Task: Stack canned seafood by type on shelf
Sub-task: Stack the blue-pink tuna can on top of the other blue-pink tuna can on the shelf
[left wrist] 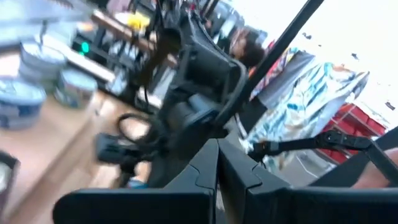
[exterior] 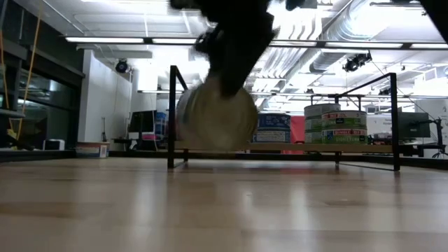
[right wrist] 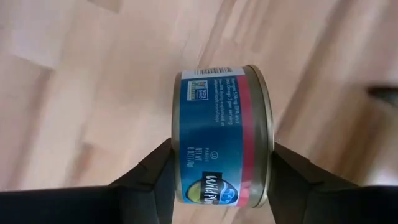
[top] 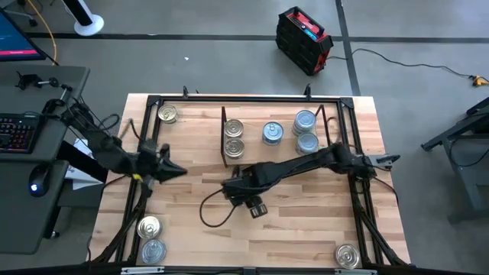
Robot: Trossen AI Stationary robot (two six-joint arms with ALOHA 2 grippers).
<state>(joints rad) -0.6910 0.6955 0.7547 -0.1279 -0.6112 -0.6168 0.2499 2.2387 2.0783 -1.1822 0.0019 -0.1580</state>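
The right gripper (right wrist: 221,171) has its fingers against the flat ends of a blue-labelled tin (right wrist: 222,134), lifted just before the shelf (top: 256,153), which lies straight ahead.

I see the light-wood counter (top: 191,191) inside its black frame. The shelf (top: 283,155) rests on it toward the far side, carrying two gold-lidded tins (top: 234,137) at one end, one silver-blue tin (top: 273,133) in the middle, two more (top: 306,131) beyond. Loose tins sit at the counter's corners: gold (top: 167,114), gold (top: 149,226), silver (top: 153,250), gold (top: 348,255).
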